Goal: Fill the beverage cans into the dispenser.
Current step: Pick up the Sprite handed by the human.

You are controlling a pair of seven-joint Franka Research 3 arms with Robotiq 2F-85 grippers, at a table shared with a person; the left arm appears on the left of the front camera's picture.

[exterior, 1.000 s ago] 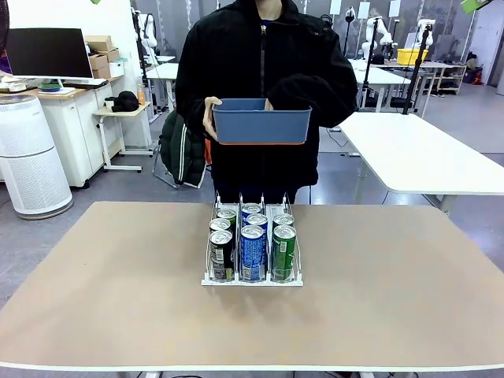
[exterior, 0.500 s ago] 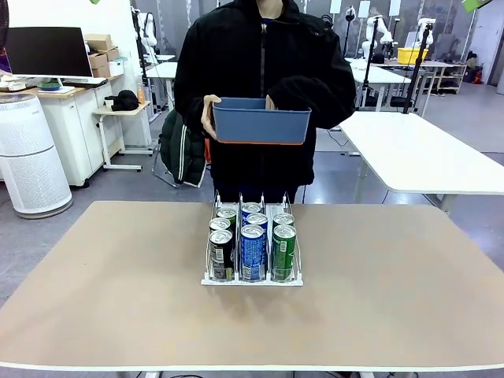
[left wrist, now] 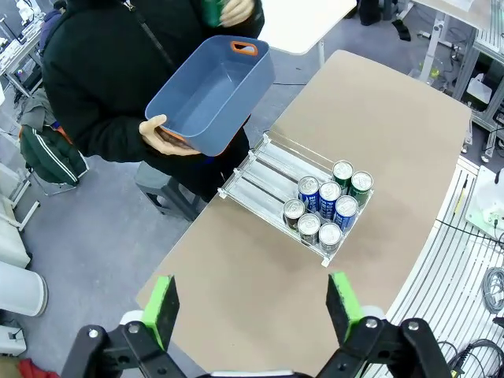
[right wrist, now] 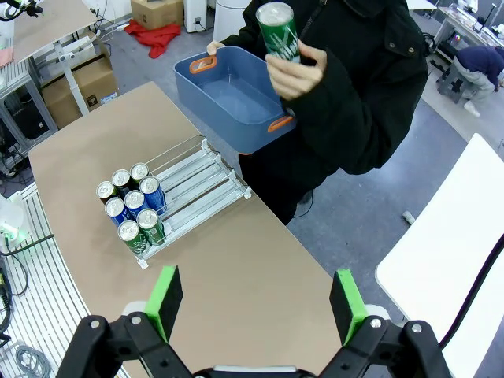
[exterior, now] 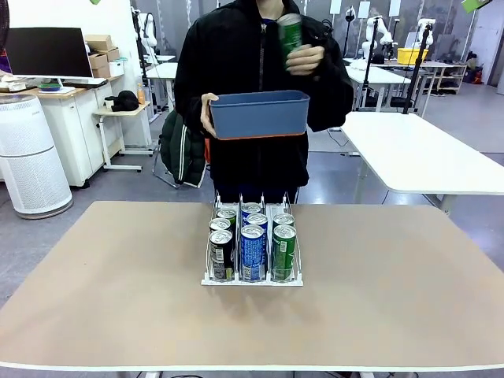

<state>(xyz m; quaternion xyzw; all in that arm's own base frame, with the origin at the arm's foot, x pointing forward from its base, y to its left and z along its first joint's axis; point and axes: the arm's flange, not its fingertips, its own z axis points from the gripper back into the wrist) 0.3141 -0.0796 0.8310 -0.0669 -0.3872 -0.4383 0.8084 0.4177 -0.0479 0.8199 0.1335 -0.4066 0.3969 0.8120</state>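
Matte tan tabletop under white wire dispenser of slim aluminium cans

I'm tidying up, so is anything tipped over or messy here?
Nothing stands out. The cans stand upright in neat rows in the rack, and the person holds a green can and a blue tub.

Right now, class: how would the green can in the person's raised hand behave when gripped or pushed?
The green can looks smooth and rigid, so probably slippery to grip. Slim and tall, it may tip if pushed high, then roll. One hand holds it, so likely light.
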